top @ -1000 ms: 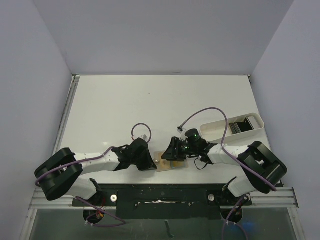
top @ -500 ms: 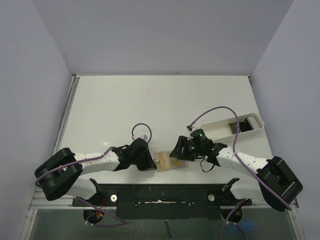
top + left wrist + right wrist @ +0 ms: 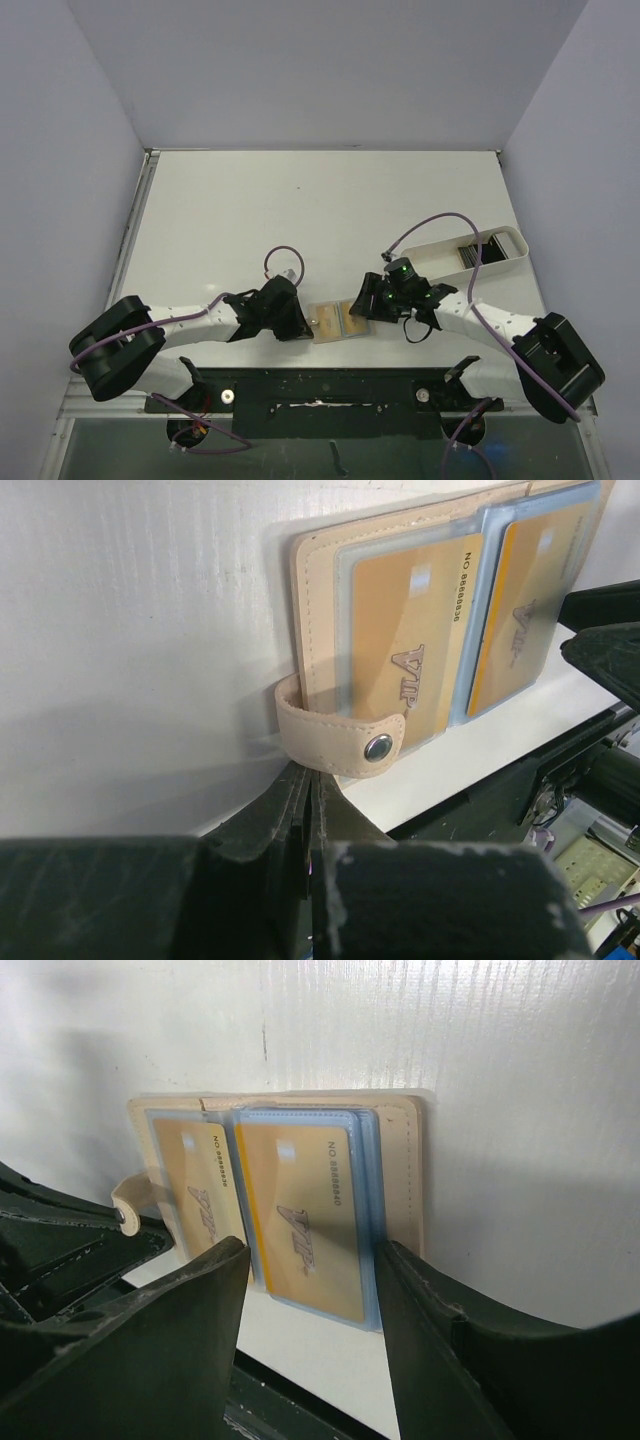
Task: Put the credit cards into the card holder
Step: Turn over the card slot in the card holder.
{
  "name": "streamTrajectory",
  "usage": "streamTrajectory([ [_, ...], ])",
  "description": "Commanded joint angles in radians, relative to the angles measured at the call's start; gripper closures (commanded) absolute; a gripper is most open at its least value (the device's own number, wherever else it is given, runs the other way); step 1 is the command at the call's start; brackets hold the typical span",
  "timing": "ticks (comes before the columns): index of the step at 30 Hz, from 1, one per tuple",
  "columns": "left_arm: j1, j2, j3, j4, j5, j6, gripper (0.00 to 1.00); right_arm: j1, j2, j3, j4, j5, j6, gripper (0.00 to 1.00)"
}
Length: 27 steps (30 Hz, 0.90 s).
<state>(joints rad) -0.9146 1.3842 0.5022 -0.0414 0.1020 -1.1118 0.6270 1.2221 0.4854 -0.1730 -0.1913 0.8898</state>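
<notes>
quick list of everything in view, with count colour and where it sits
card holder: one, tan with light blue sleeves, open at the table's near edge
gold cards: two showing, in the holder's sleeves
tray: one, white, table's right side
dark cards: a stack, count unclear, in the tray
table: one, white
cables: two, purple, along the arms
left gripper: black, shut on the holder's strap
right gripper: black, open, fingers either side of the right-hand gold card
</notes>
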Motion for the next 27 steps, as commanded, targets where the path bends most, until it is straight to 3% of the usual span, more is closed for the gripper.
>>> streamTrajectory([
  [1,0.0,-0.009,0.024,-0.001,-0.021,0.026,1.0,-0.006,0.022,0.02,0.073,-0.034,-0.014,0.46],
  [27,0.0,0.01,0.033,0.003,-0.012,0.026,1.0,-0.027,-0.031,0.01,0.133,-0.135,-0.006,0.47],
])
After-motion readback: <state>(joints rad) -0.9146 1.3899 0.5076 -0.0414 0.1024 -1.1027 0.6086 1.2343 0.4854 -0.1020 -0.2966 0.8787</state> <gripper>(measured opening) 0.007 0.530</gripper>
